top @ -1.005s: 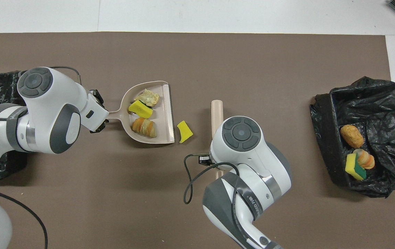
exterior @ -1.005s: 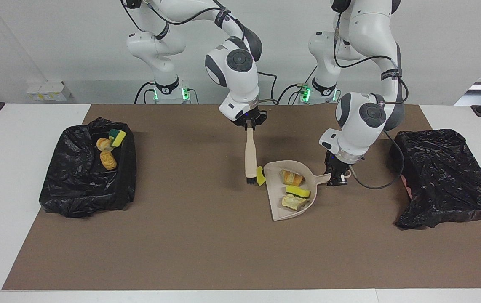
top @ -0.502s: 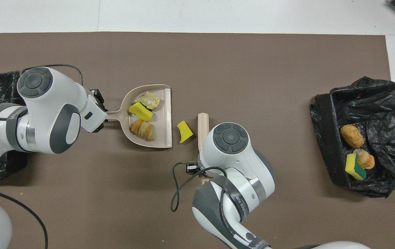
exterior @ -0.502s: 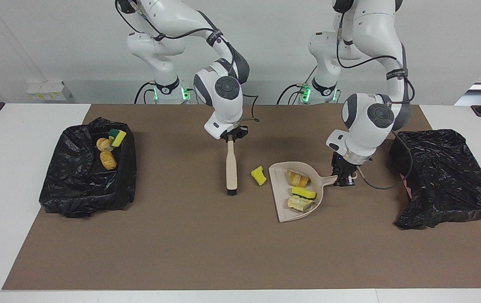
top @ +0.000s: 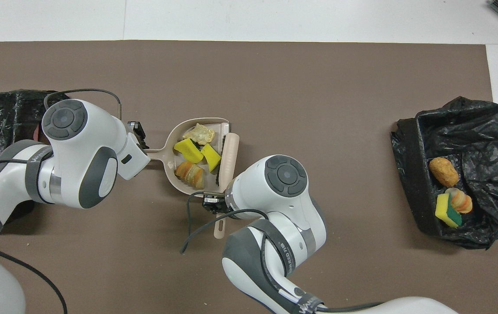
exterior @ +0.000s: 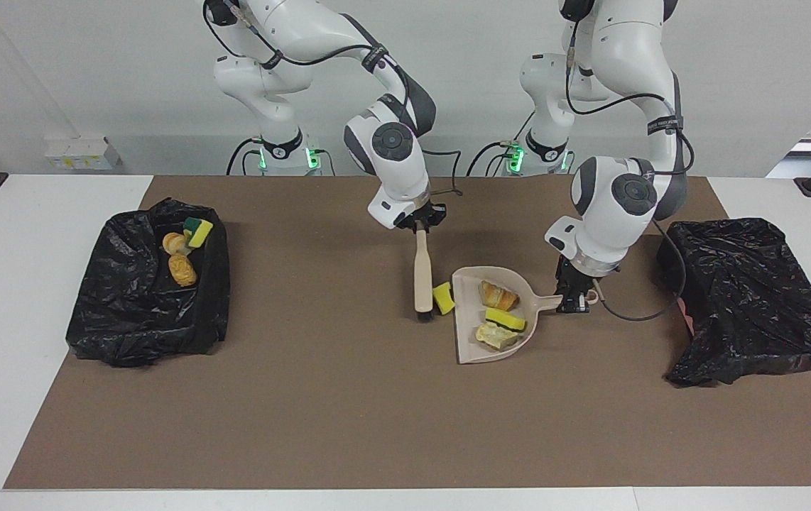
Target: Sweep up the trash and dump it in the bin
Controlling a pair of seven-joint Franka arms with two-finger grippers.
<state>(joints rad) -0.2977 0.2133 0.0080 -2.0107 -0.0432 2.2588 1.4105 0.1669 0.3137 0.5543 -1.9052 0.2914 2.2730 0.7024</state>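
My right gripper (exterior: 420, 226) is shut on the beige-handled brush (exterior: 422, 273) and holds its bristles just inside the open mouth of the beige dustpan (exterior: 469, 335). A yellow sponge piece (exterior: 442, 298) sits in the pan beside the bristles. In the pan lie a bread lump (exterior: 495, 295), two yellow sponge (exterior: 505, 319) pieces and a beige lump (exterior: 494, 336). My left gripper (exterior: 574, 301) is shut on the dustpan's handle. In the overhead view the brush (top: 230, 155), the yellow piece (top: 210, 157) and the dustpan (top: 172, 162) show together.
A black-lined bin (exterior: 143, 312) stands at the right arm's end of the table; it holds a green-backed sponge (exterior: 198, 231) and two bread lumps (exterior: 182, 270). A crumpled black bag (exterior: 746, 298) lies at the left arm's end, beside my left arm.
My right gripper has swept the brush toward the dustpan and pushed the loose yellow piece into it. My left gripper has shifted the dustpan slightly toward the brush.
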